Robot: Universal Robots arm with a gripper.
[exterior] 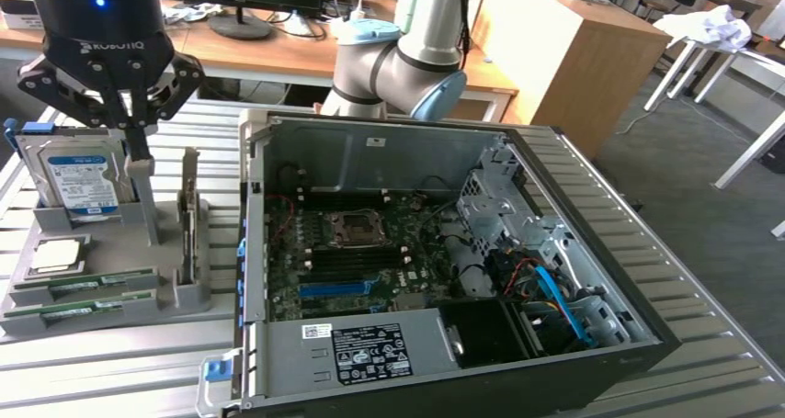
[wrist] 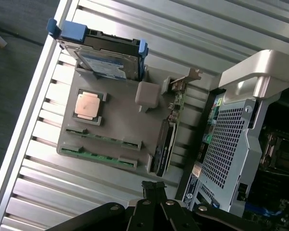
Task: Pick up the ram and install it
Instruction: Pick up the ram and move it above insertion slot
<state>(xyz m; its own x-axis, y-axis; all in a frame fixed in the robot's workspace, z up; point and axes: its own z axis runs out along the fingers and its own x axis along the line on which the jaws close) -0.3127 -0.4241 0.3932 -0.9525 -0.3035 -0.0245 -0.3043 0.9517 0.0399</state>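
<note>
Ram [exterior: 86, 283] on its long edge in a slot of the grey holder [exterior: 184, 299], at the holder's near end in the exterior view, untouched. Just beside it, in the next slot, a second green stick [exterior: 76, 310]. Behind these, a CPU [exterior: 58, 255] in its recess, then a hard drive [exterior: 84, 184] on edge with a white-blue label. Along the holder's side towards the exterior view's right, an upright card [exterior: 187, 197]. Above the holder, near the hard drive, the gripper [exterior: 139, 161], fingers pressed together on nothing, well apart from the ram. To the exterior view's right of the holder, an open PC case [exterior: 368, 152] on its side, motherboard [exterior: 356, 262] exposed. All on a ribbed metal table [exterior: 110, 372].
</note>
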